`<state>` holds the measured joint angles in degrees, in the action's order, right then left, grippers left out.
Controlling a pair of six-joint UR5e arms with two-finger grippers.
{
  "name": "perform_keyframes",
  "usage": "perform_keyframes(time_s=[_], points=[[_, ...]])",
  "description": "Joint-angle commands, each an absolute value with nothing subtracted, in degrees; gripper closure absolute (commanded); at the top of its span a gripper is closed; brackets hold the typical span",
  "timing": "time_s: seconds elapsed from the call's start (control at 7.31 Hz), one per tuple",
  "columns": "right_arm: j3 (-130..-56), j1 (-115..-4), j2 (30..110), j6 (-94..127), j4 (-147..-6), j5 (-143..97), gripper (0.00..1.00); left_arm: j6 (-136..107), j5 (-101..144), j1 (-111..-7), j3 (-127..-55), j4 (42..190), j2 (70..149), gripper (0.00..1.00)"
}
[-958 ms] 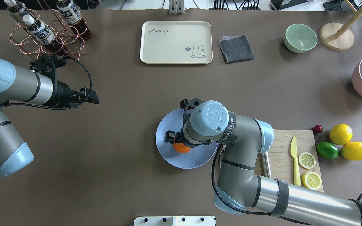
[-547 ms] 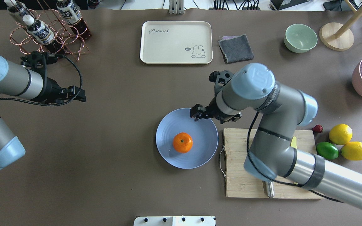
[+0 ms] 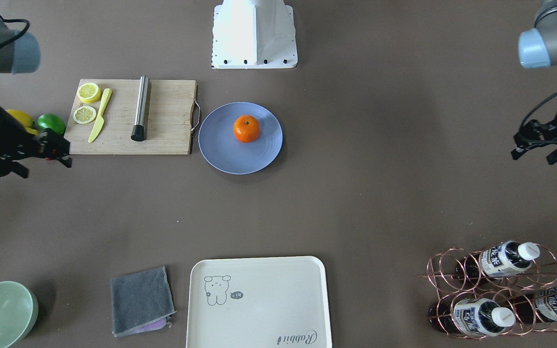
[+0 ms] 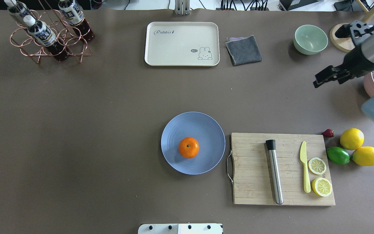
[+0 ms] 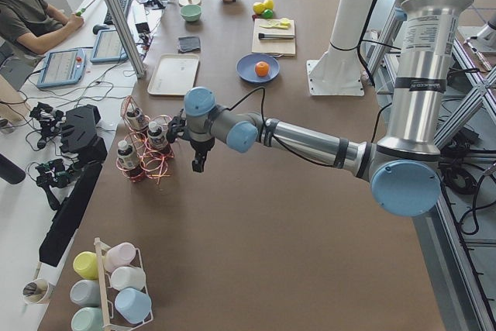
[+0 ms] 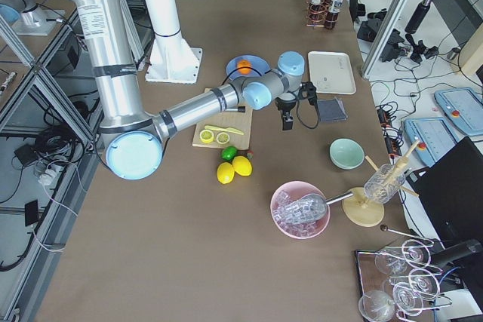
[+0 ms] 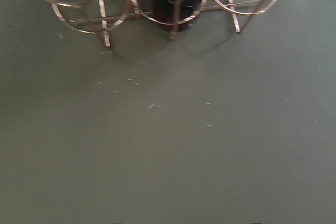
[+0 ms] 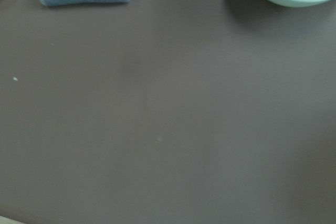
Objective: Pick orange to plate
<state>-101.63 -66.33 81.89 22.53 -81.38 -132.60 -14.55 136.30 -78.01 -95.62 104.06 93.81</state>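
Two silver-grey tubular arms point(image 5: 310, 141) (banded with dark rings), pale-blue rounded joint caps point(image 5: 200, 102), thin black cables point(image 3: 549, 98) trailing alongside.

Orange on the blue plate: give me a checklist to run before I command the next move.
1. Small round orange sits inside the round light-blue plate, off its rim: ok.
2. Nothing touches the orange: ok.
3. Right gripper open, empty, far from the plate, near the pale-green bowl: ok.
4. Left gripper open, empty, well away from the plate: ok.
5. Orange settled, not rolling: cannot tell from one moment.
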Motion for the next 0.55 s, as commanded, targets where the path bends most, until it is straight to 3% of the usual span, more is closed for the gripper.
perform_keyframes(time_s=[0.0, 0.41], points=[[-95.1, -81.5, 88.9, -6.7, -83.9, -135.4, 0.00, 4.1, 140.4, -88.0, -85.2, 103.7, 91.8, 0.06], [-87.2, -89.2, 89.5, -18.1, -86.5, -135.4, 0.00, 4.9, 140.2, -89.0, -82.8, 103.7, 92.2, 0.06]])
